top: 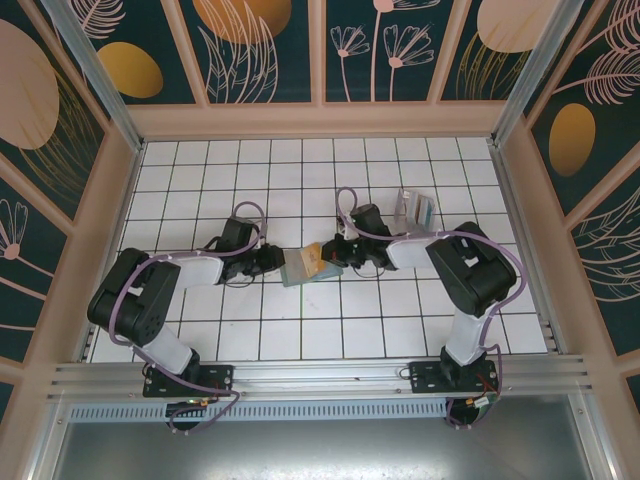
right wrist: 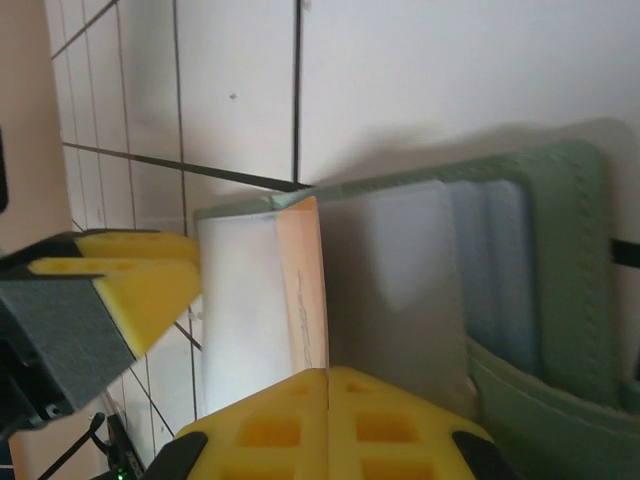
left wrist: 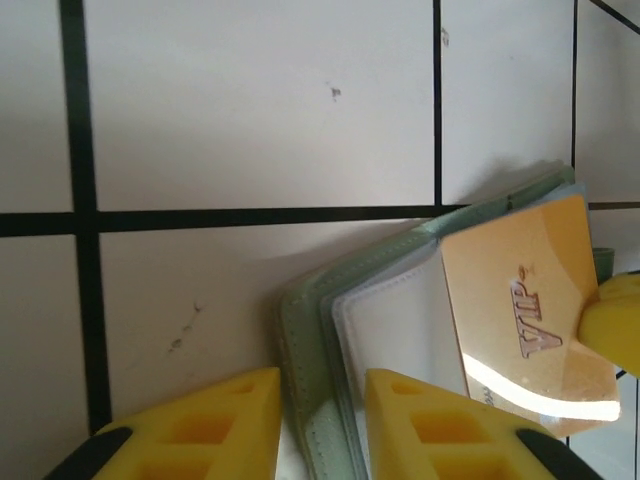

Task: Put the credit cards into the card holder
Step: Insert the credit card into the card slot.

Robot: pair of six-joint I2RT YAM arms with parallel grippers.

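Card holder: sage-green pouch [right wrist: 575,260], lying open on the white tiled desk [top: 250,330] near its middle, between the two hands; clear pockets [left wrist: 400,330] fanned up from the cover.
Credit card: tan-orange, marked "VIP" [left wrist: 520,300], tilted over the right part of the holder, with one edge down among the pockets.
Right hand: fingers pressed together [right wrist: 330,400] on the card's near edge, card gripped and standing out beyond the tips.
Left hand: fingers closing around the holder's left edge, still apart and not yet pinching it.
Progress: judged mid-insertion of this card. Brought to the holder and lined up with a pocket mouth, but most of its face is outside, so not yet seated.
Left to do: sliding this card fully home and letting go, then the same for any further cards; how many remain cannot be told.
Holder contents: pale and bluish pocket leaves overlapping toward the right; whether any already holds a card cannot be told, the plastic being cloudy.
Stand: small clear plastic stand [top: 415,210] on the far right, well apart from the holder, with greyish-teal flat things upright in it; too small to tell what they are.
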